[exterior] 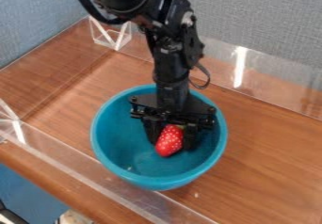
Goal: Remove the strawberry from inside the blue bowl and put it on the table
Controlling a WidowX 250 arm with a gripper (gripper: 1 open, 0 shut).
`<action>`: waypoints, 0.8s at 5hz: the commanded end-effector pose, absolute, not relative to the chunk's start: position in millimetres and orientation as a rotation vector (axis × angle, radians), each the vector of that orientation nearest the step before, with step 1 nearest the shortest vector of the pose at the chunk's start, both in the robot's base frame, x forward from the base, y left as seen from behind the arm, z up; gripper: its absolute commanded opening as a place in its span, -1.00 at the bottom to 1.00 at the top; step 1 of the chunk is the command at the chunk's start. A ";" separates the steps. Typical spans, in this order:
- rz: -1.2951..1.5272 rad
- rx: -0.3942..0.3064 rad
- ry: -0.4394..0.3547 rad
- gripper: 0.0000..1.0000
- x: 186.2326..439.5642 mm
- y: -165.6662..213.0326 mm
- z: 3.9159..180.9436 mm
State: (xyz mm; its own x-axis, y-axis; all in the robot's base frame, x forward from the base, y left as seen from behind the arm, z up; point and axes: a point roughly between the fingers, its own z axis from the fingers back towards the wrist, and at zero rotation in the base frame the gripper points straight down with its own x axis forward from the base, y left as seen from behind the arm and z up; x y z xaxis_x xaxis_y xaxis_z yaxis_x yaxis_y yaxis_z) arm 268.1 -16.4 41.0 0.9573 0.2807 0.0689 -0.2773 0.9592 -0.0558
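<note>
The red strawberry (170, 141) hangs inside the blue bowl (120, 143), held just above the bowl's floor. My gripper (171, 131) points straight down from the black arm (170, 49) and is shut on the strawberry's upper part, so its green top is hidden. The bowl rests on the reddish-brown wooden table (56, 82), near the front edge.
Low clear acrylic walls edge the table: one along the front (63, 152), one at the back right (270, 72), and a small clear piece at the back left (113, 35). Bare wood lies to the left and right of the bowl.
</note>
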 end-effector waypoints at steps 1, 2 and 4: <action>0.235 -0.043 -0.108 -1.00 270.4 -28.5 57.0; 0.225 -0.038 -0.122 -1.00 265.8 -25.8 64.3; 0.224 -0.029 -0.136 -1.00 255.6 -32.5 67.8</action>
